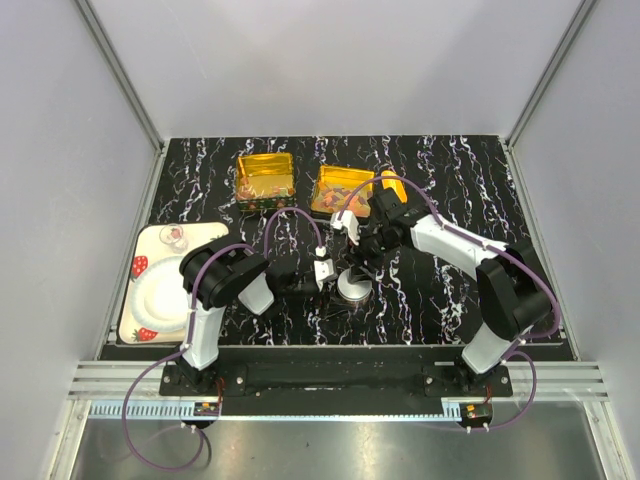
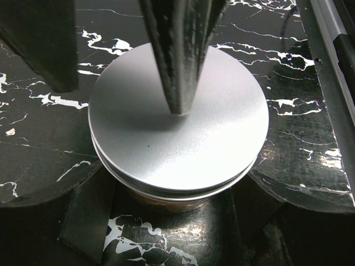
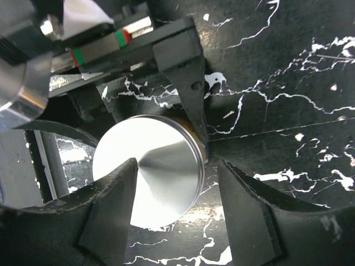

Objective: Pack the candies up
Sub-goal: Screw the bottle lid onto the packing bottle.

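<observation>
My left claw (image 2: 175, 172) is clamped on the lidded round tin (image 1: 352, 287) mid-worktop (image 1: 450, 180). My right claw (image 3: 176, 166) hangs spread wide over the lid, one finger (image 2: 180, 55) blocking my view. The candies (image 1: 337, 193) lie in open gold tins (image 1: 265, 162) behind, beside a yellow scoop (image 1: 393, 184).

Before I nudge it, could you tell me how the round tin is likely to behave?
The round tin looks rigid, with a metal lid, so it probably won't flex. That surface is smooth and shiny, so likely slippery from above. It stands flat and squat on the table, so it should slide rather than tip.
</observation>
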`<state>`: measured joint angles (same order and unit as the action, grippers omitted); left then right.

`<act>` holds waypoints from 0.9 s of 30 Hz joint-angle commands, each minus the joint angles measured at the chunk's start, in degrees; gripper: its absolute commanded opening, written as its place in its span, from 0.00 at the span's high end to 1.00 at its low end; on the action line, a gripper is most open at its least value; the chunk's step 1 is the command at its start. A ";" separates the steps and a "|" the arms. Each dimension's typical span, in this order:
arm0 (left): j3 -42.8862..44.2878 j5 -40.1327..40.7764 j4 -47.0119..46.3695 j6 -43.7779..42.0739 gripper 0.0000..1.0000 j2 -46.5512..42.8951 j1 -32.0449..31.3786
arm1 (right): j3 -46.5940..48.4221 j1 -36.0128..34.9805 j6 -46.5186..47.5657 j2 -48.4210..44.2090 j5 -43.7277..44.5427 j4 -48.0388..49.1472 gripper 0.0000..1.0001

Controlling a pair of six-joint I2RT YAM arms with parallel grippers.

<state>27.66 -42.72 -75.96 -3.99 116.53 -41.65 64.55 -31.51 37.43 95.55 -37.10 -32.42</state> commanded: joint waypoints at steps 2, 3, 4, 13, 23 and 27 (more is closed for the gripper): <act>0.55 -0.88 -19.57 0.39 0.37 0.72 0.08 | -0.92 0.04 1.33 -0.71 -0.52 0.43 0.36; 0.55 -0.87 -19.49 0.39 0.37 0.72 0.08 | -1.01 0.04 1.42 -0.71 -0.43 0.35 0.39; 0.55 -0.87 -19.49 0.39 0.37 0.72 0.08 | -1.10 0.04 1.68 -0.80 -0.43 0.08 0.41; 0.64 -0.52 -19.49 0.39 0.37 0.63 0.08 | -5.40 0.04 2.82 -5.36 2.91 -0.18 0.51; 0.55 -0.26 -19.49 0.47 0.37 0.72 0.08 | -10.23 0.13 3.79 -8.36 6.86 -0.71 0.53; 0.64 0.62 -19.49 0.39 0.38 0.72 -0.01 | -11.64 -0.05 4.23 -10.29 7.04 -1.41 0.55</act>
<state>27.66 -43.18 -75.96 -4.23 116.53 -42.06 55.64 -31.51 39.86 87.11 -33.78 -28.77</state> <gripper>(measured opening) 0.782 0.462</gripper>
